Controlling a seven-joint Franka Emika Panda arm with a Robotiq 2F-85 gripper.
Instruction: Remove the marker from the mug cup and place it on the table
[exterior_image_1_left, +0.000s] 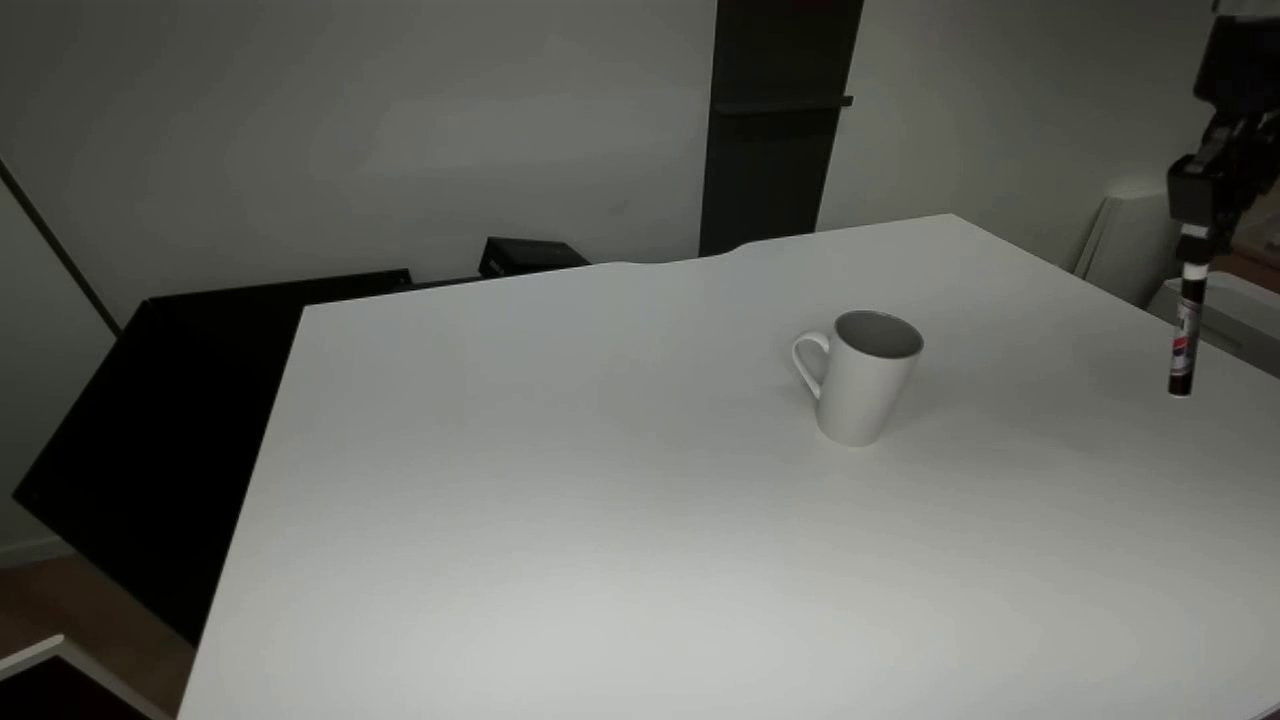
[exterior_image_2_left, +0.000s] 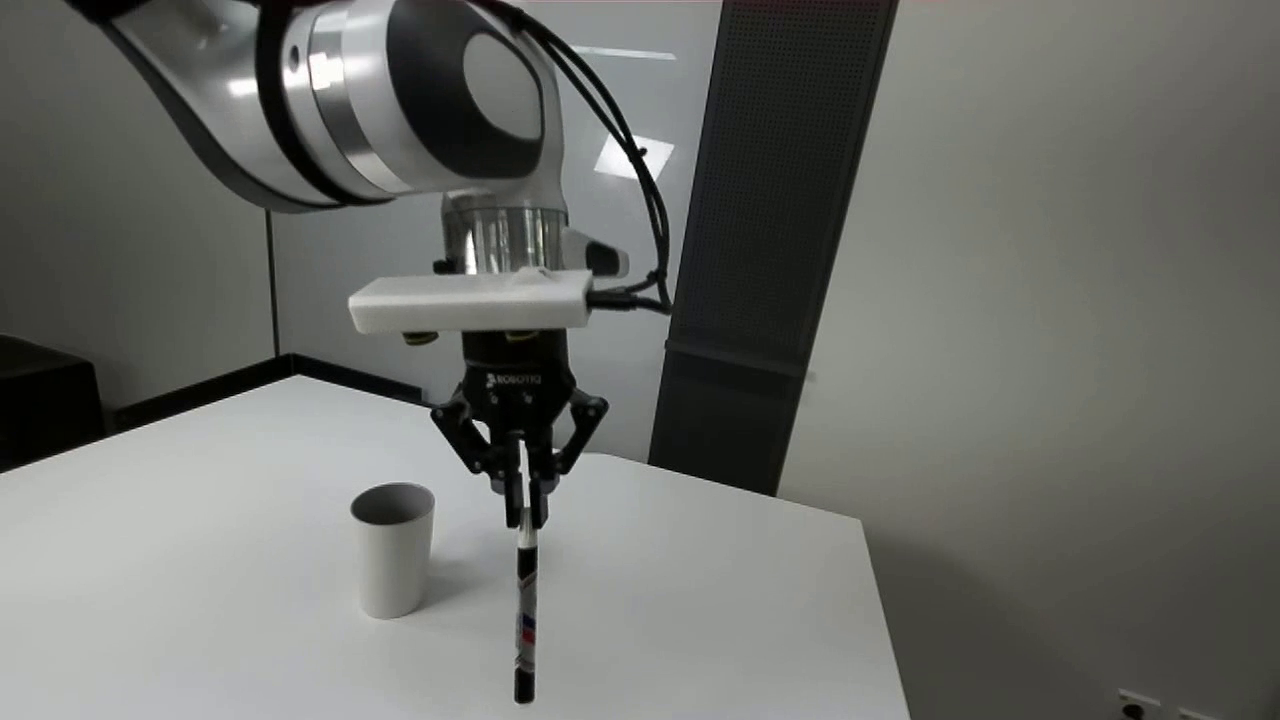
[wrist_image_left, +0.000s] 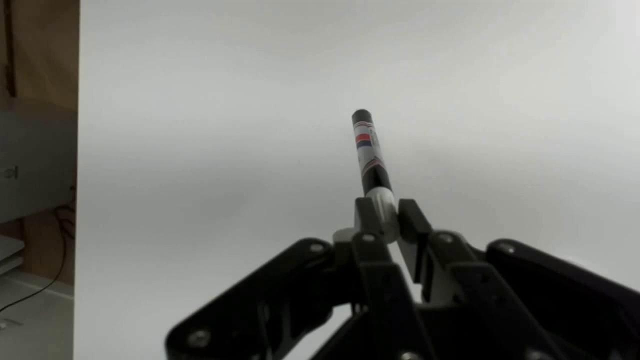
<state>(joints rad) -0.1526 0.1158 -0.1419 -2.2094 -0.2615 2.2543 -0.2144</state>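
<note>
The mug cup (exterior_image_1_left: 862, 400) stands upright on the table (exterior_image_1_left: 560, 480), its handle visible in an exterior view. It also shows in an exterior view (exterior_image_2_left: 393, 560) with its handle hidden, and is not seen in the wrist view. My gripper (exterior_image_2_left: 526, 515) is shut on the white cap end of the marker (exterior_image_2_left: 526, 610), off to the side of the mug. The marker hangs near vertical, dark end down, and looks to be above the table. In the wrist view the marker (wrist_image_left: 368, 150) points away from my fingertips (wrist_image_left: 385, 217), over bare tabletop.
Black furniture (exterior_image_1_left: 150, 430) adjoins one side of the table. A dark panel (exterior_image_2_left: 770, 250) stands against the wall behind it. Past a table edge, grey equipment (wrist_image_left: 35, 160) and a cable (wrist_image_left: 62, 245) show in the wrist view.
</note>
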